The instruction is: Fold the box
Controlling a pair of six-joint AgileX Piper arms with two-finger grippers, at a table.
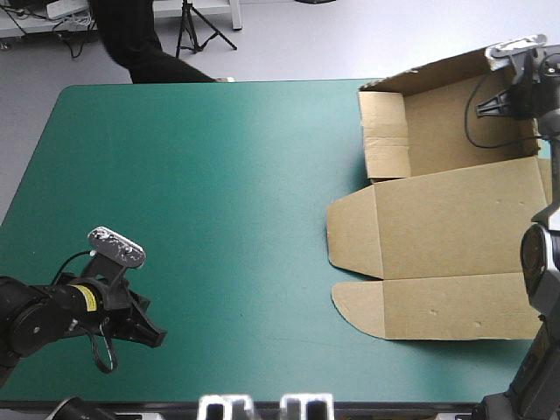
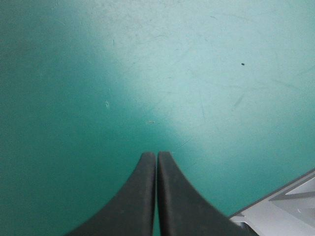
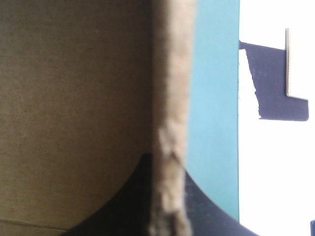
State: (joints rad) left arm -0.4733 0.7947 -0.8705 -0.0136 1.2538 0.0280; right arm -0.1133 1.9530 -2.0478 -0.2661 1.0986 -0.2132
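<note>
1. The right gripper (image 3: 166,161) pinched the right wall (image 3: 170,73) of the box (image 1: 446,227), apparently to hold it upright.
2. The box sat at the right side of the table (image 1: 219,175), lid flat.
3. The left gripper (image 2: 157,154) was closed on nothing, well apart from the box.

The high camera sat above and behind the robot, facing forward and down. It was far enough off that the table (image 1: 219,219) filled most of its picture, with the far edge near the top. The left wrist camera hung close over the bare teal-green cover (image 2: 147,73) by the table's near left corner, looking down past the left gripper (image 2: 157,155). The right wrist camera sat hard against the box (image 3: 74,98) at the far right corner, sighting along its raised right wall, with a strip of cover and the table's edge alongside. Each wrist view shared its patch with the high view. The two wrist views shared nothing.
</note>
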